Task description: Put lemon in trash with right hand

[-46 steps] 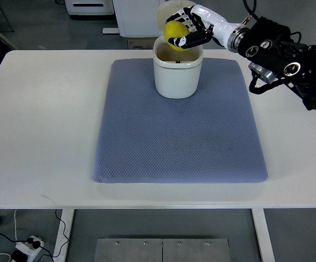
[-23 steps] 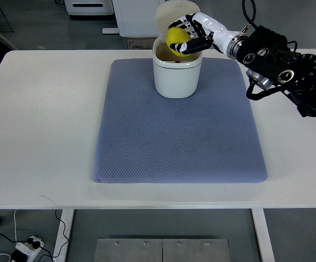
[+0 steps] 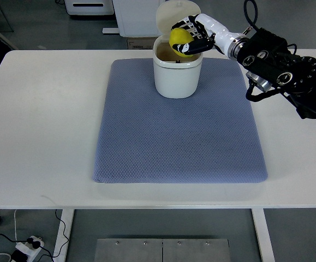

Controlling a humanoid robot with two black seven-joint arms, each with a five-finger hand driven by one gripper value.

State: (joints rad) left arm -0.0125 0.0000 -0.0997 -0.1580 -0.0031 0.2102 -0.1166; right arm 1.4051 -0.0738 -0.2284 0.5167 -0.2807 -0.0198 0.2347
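Desk [image 3: 43,120] carries a blue mat [image 3: 179,136]. On it stands the white trash bin [image 3: 177,71], lid raised behind. The lemon [image 3: 179,38] hangs over the bin's far rim, fingers [image 3: 193,45] of the right hand [image 3: 193,35] wrapped around it. Risk: released here, it may strike the rim or lid and bounce outside.

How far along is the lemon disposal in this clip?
Done: the right hand has the lemon grasped and carried over the open white trash bin on the blue mat. In hand: holding it above the opening. Left: releasing it and withdrawing.
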